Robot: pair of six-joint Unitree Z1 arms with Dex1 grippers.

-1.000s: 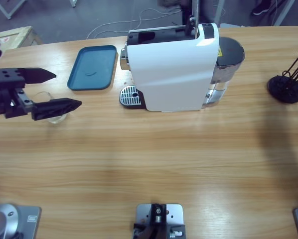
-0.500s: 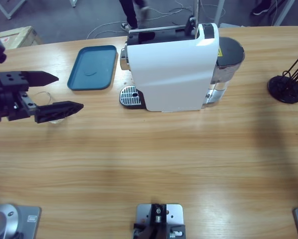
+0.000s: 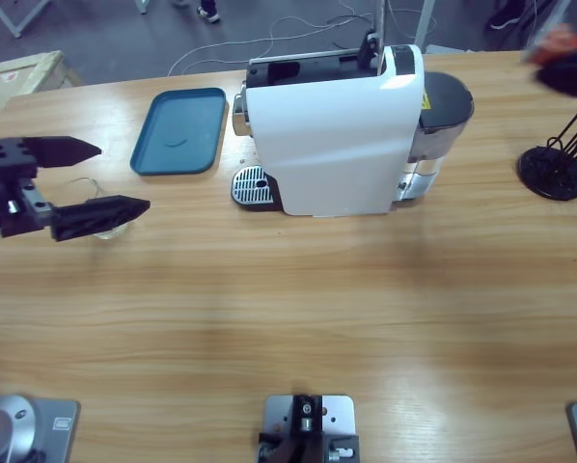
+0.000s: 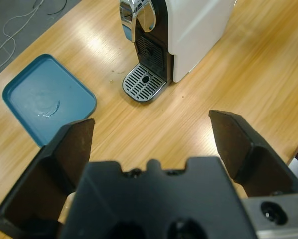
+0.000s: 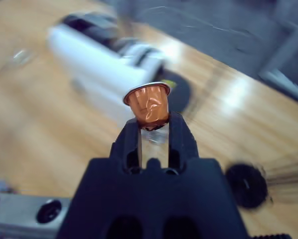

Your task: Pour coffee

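Left tool [image 3: 96,178] at the 9 o'clock edge of the desk [image 3: 288,309] in the high view; jaws spread wide, nothing between them. Small clear glass [image 3: 97,224] standing on the desk directly under that tool, partly hidden by the lower jaw. Coffee not discernible in the glass from here. In the left wrist view, same tool [image 4: 151,144] wide apart, looking toward the machine.

White coffee machine [image 3: 337,130] upright at 12 o'clock, its round drip grille [image 3: 251,185] on the 9 o'clock side, facing the glass. Blue tray [image 3: 179,130] flat on the desk just beside the machine, at roughly 10 o'clock, apart from the glass. Black wire stand [image 3: 557,164] at 3 o'clock.

Right tool [image 5: 154,127] closed narrowly on an orange-brown capsule [image 5: 149,103], rim upward, gripped at its lower end. In the high view, a blurred dark shape at 2 o'clock, possibly that tool; not confirmed.
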